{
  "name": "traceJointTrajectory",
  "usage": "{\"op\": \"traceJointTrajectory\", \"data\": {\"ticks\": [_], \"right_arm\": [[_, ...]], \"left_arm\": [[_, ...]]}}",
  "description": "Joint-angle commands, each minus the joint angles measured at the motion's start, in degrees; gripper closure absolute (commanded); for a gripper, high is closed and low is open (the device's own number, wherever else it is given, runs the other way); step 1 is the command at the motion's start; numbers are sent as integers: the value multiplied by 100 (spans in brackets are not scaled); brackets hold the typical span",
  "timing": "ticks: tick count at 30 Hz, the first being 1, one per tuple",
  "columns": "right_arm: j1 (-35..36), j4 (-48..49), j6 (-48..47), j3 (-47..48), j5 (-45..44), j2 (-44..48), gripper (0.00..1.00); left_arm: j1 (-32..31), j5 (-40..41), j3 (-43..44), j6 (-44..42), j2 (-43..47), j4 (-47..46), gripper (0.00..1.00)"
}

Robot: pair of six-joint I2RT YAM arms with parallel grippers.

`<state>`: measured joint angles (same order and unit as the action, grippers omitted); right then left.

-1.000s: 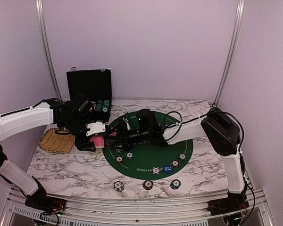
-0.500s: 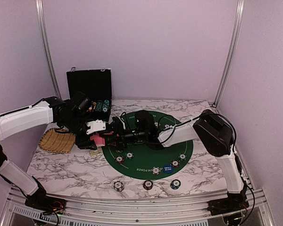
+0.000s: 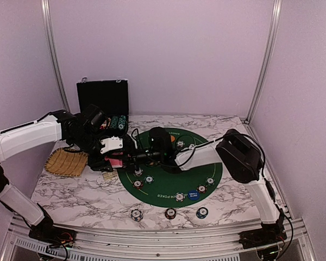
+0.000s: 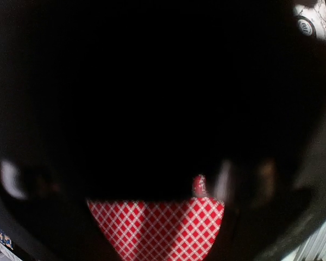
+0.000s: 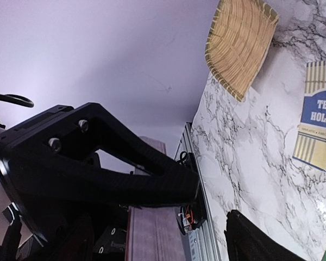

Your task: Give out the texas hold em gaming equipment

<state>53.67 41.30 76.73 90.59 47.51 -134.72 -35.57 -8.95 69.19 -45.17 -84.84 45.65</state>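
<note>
Nearest, at the marble-patterned table's [image 3: 70,190] 6 o'clock edge, sit three small round striped poker chips [image 3: 170,213]. More chips ring the round green felt mat [image 3: 168,187] beside the blue "small blind" disc [image 3: 193,195]. At the mat's 9 o'clock rim the left gripper [image 3: 115,155] is clamped on thin red-checked playing cards [image 4: 157,228]. The right gripper [image 5: 213,202], fingers spread wide and empty, faces them. Such slick cards could fan out or drop if it pinches several at once. Farther off lie the ribbed woven straw tray [image 3: 65,161] at 10 o'clock and the hard black case [image 3: 102,100] at 11.
</note>
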Motion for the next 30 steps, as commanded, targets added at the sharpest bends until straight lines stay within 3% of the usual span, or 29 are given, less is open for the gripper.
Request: {"op": "traceJointTrajectory", "data": {"ticks": [1,13,30], "right_arm": [[114,78,105,442,73,-299,19],[168,-400,-18,844,50,-528,22],[-177,-846,-445,-141,-105,94,50]], "left_arm": [[15,-128,203,69,-40,146,75],[15,-164,196,61,0,172,75],[15,-127,193,61,31,199,76]]}}
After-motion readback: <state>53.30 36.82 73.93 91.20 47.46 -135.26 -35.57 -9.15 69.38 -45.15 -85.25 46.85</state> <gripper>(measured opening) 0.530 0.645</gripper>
